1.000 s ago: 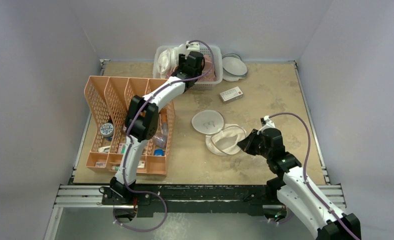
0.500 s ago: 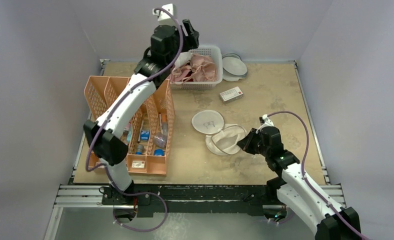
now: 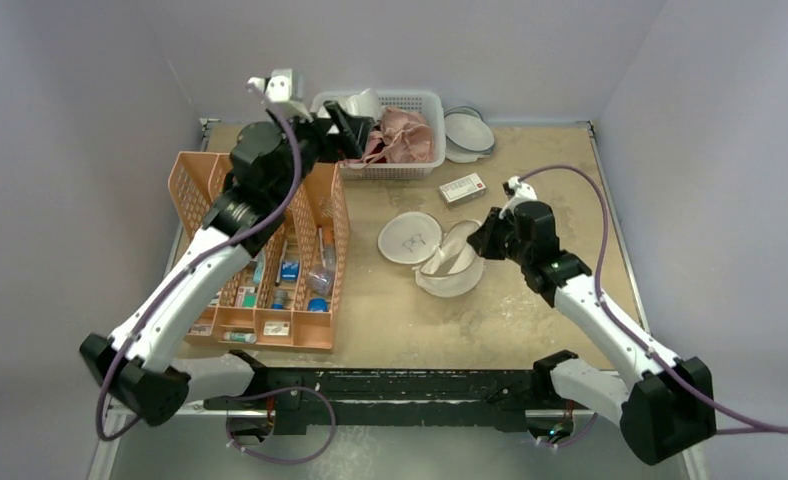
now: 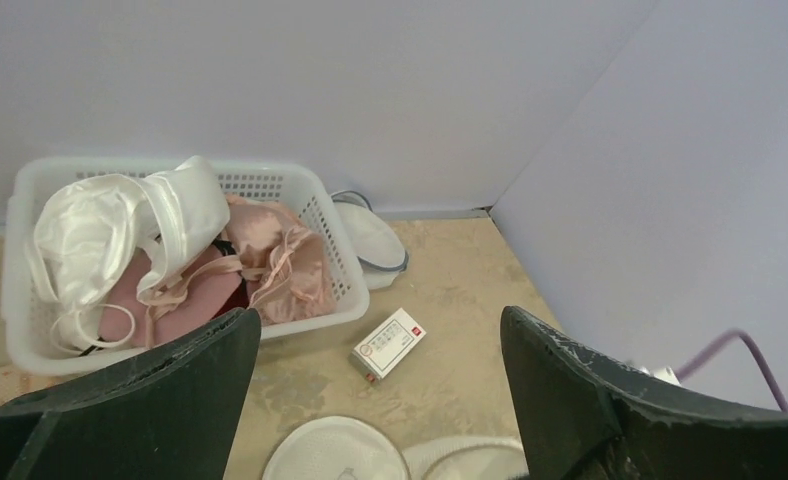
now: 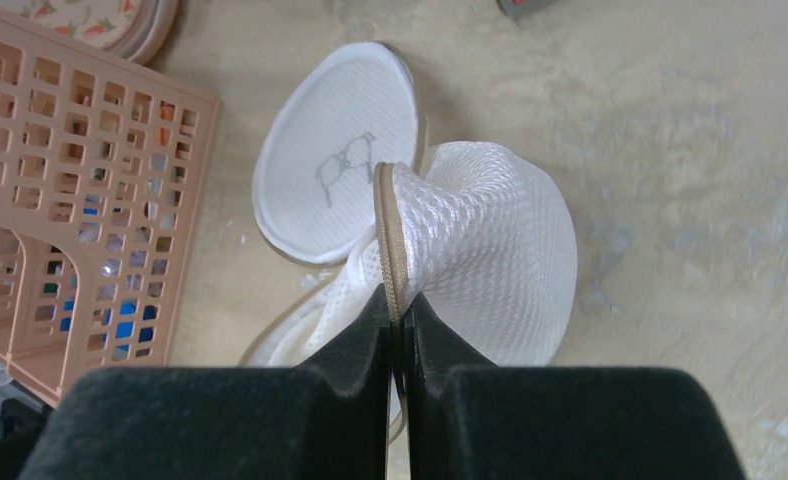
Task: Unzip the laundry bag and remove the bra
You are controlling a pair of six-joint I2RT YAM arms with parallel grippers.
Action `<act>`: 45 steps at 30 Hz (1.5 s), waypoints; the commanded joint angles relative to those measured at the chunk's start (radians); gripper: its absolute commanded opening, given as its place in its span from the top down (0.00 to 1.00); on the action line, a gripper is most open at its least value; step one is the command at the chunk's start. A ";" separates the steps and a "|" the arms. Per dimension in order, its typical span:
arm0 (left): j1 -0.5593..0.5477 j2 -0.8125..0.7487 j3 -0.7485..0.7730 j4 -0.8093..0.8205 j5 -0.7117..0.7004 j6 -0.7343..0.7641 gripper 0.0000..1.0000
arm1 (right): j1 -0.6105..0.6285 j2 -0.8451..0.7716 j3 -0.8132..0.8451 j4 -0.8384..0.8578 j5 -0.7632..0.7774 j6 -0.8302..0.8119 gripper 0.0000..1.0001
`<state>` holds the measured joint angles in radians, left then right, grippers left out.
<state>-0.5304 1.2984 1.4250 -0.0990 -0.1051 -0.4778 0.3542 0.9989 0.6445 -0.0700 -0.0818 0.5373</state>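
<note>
The laundry bag lies open mid-table, its flat lid with the black glasses mark folded out to the left. My right gripper is shut on the bag's tan zip rim and holds that edge lifted; the wrist view shows the rim pinched between the pads and the white mesh dome beyond. The pale pink bra lies in the white basket at the back, also in the left wrist view. My left gripper hovers beside the basket, wide open and empty.
The basket also holds a white satin garment and darker rose cups. A small white box lies between basket and bag. White blue-rimmed mesh laundry bags sit at the back. An orange organiser stands on the left.
My left arm rose out of the basket and swung back left, gripper open and empty. My right gripper carried the bag's rim up and away, tilting the dome and shifting the bag.
</note>
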 commanded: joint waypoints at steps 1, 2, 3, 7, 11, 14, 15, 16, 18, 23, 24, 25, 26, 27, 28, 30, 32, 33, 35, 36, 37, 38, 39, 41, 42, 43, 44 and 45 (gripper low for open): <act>0.005 -0.154 -0.164 0.213 0.012 0.076 0.11 | 0.021 0.123 0.172 0.063 -0.089 -0.160 0.92; 0.006 -0.167 -0.185 0.216 0.013 0.089 0.11 | 0.027 0.152 0.202 0.052 -0.108 -0.189 0.92; 0.006 -0.181 -0.205 0.220 0.014 0.100 0.11 | 0.031 0.175 0.229 0.040 -0.128 -0.219 0.92; 0.006 -0.236 -0.287 0.263 -0.047 0.107 0.11 | 0.041 0.211 0.308 -0.024 -0.212 -0.333 0.91; 0.006 -0.252 -0.308 0.279 -0.069 0.115 0.11 | 0.038 0.204 0.314 -0.097 -0.238 -0.344 0.88; 0.006 -0.252 -0.311 0.280 -0.069 0.110 0.11 | 0.006 0.218 0.308 -0.130 -0.157 -0.314 0.85; 0.006 -0.251 -0.313 0.284 -0.066 0.107 0.11 | -0.020 0.232 0.301 -0.139 -0.165 -0.315 0.85; 0.006 -0.249 -0.316 0.289 -0.064 0.101 0.11 | -0.053 0.249 0.296 -0.144 -0.191 -0.315 0.85; 0.006 -0.243 -0.318 0.293 -0.055 0.095 0.11 | -0.126 0.285 0.288 -0.157 -0.232 -0.317 0.86; 0.006 -0.228 -0.319 0.292 -0.049 0.092 0.11 | -0.179 0.323 0.357 -0.282 0.035 -0.346 0.88; 0.006 -0.228 -0.318 0.292 -0.048 0.091 0.11 | -0.179 0.328 0.370 -0.297 0.086 -0.357 0.87; 0.006 -0.229 -0.318 0.292 -0.046 0.091 0.11 | -0.179 0.336 0.385 -0.308 0.131 -0.367 0.87; 0.006 -0.230 -0.318 0.292 -0.043 0.090 0.11 | -0.179 0.345 0.403 -0.319 0.182 -0.373 0.86; 0.006 -0.231 -0.319 0.293 -0.042 0.090 0.11 | -0.175 0.352 0.419 -0.312 0.242 -0.394 0.84; 0.006 -0.232 -0.320 0.295 -0.043 0.090 0.11 | -0.166 0.356 0.435 -0.308 0.265 -0.396 0.82; 0.006 -0.229 -0.322 0.297 -0.044 0.090 0.11 | -0.137 0.354 0.469 -0.313 0.279 -0.390 0.73; 0.006 -0.224 -0.323 0.296 -0.048 0.091 0.11 | -0.084 0.353 0.518 -0.353 0.293 -0.378 0.62; 0.006 -0.221 -0.322 0.295 -0.049 0.094 0.11 | -0.049 0.354 0.546 -0.379 0.312 -0.370 0.57; 0.006 -0.220 -0.320 0.290 -0.053 0.097 0.11 | 0.012 0.361 0.599 -0.430 0.366 -0.369 0.47; 0.006 -0.222 -0.320 0.289 -0.055 0.099 0.11 | 0.026 0.370 0.625 -0.458 0.375 -0.370 0.44; 0.006 -0.224 -0.320 0.288 -0.058 0.102 0.11 | 0.037 0.374 0.639 -0.471 0.366 -0.377 0.39; 0.005 -0.227 -0.320 0.287 -0.064 0.103 0.11 | 0.053 0.376 0.641 -0.469 0.347 -0.390 0.37; 0.006 -0.230 -0.322 0.286 -0.073 0.106 0.11 | 0.071 0.377 0.633 -0.452 0.311 -0.403 0.35; 0.007 -0.241 -0.328 0.290 -0.093 0.111 0.11 | 0.121 0.390 0.611 -0.411 0.275 -0.425 0.32; 0.007 -0.247 -0.332 0.292 -0.103 0.114 0.11 | 0.153 0.406 0.608 -0.400 0.272 -0.426 0.31; 0.008 -0.254 -0.335 0.292 -0.116 0.118 0.11 | 0.186 0.428 0.612 -0.393 0.272 -0.425 0.29; 0.009 -0.261 -0.337 0.292 -0.129 0.123 0.11 | 0.215 0.453 0.618 -0.385 0.271 -0.421 0.28; 0.011 -0.267 -0.340 0.292 -0.143 0.130 0.11 | 0.246 0.484 0.628 -0.376 0.270 -0.412 0.27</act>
<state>-0.5301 1.0748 1.0954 0.1413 -0.1883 -0.3801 0.4995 1.3983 1.2522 -0.4664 0.2134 0.1413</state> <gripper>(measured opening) 0.891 0.712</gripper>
